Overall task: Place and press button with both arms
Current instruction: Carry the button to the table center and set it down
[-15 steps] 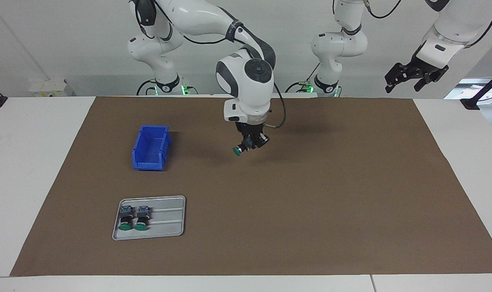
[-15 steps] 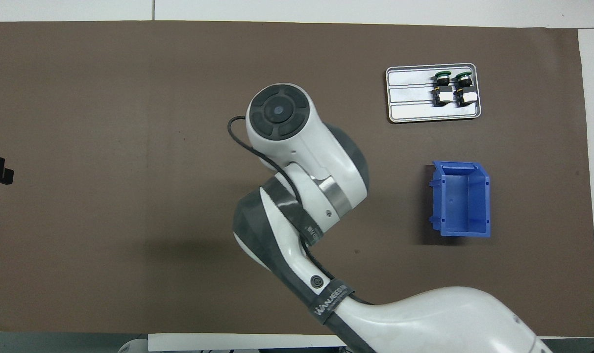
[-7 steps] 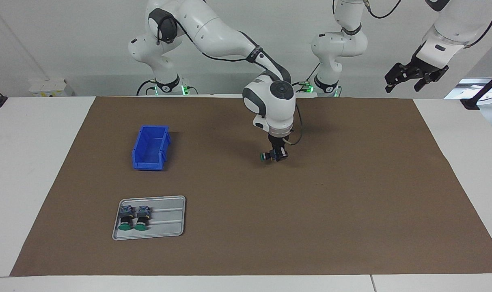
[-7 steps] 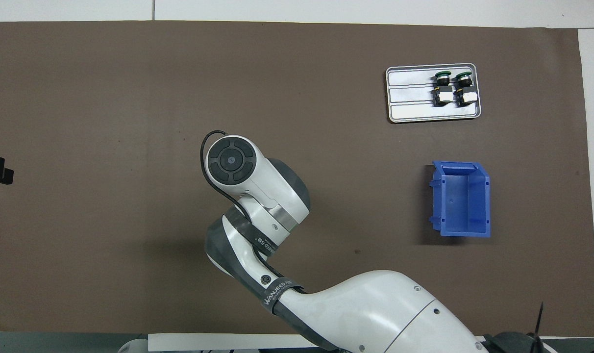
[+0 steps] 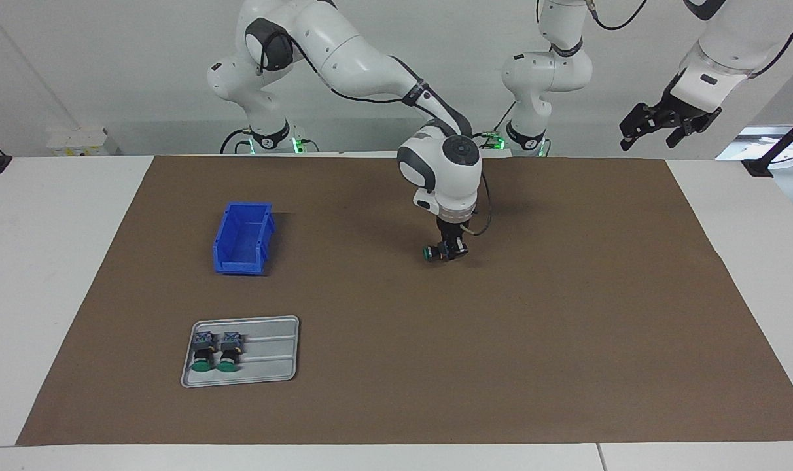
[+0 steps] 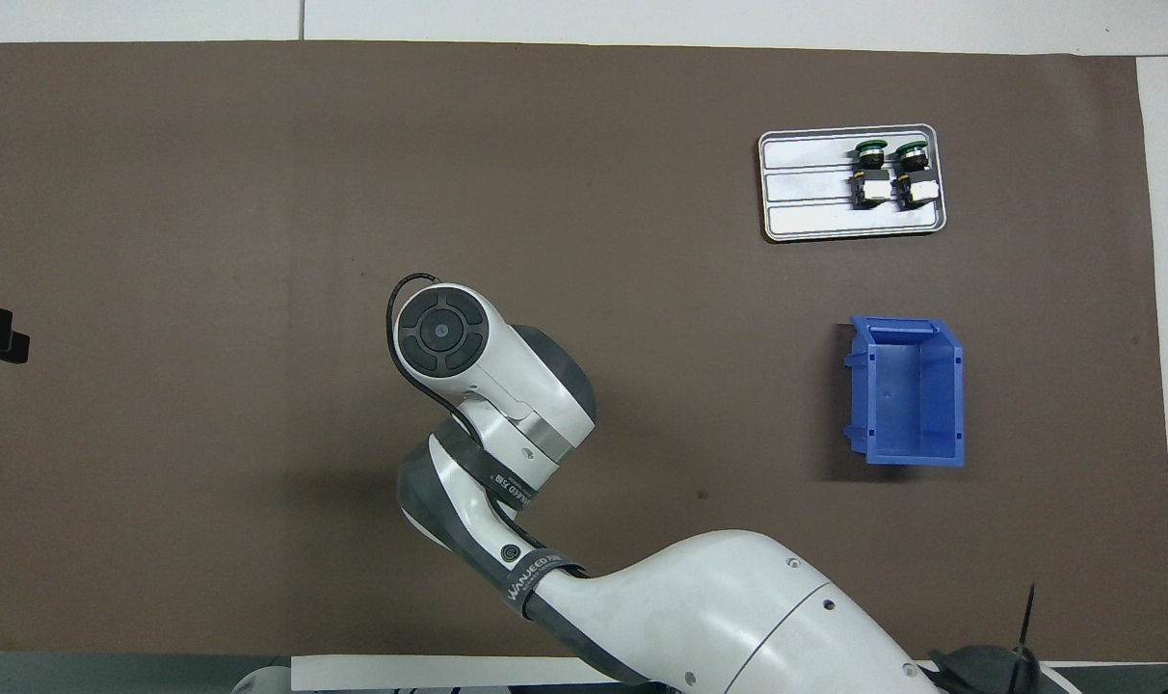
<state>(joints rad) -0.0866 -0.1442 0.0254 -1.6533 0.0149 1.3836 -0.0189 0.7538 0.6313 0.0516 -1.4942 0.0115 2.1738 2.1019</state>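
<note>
My right gripper (image 5: 450, 252) is shut on the button (image 5: 433, 252), which lies sideways with its green cap pointing toward the right arm's end of the table. It hangs low over the middle of the brown mat (image 5: 501, 340); whether it touches the mat does not show. In the overhead view the right arm's wrist (image 6: 444, 333) hides both gripper and button. My left gripper (image 5: 666, 124) waits open, raised high over the mat's corner at the left arm's end, with nothing in it.
A grey tray (image 5: 269, 366) (image 6: 804, 198) at the right arm's end holds two more green-capped buttons (image 5: 214, 353) (image 6: 890, 173). A blue bin (image 5: 243, 237) (image 6: 907, 390) stands nearer to the robots than the tray.
The right arm has carried the button toward the left arm's end of the table and lowered it close to the mat. The left arm has not moved.
</note>
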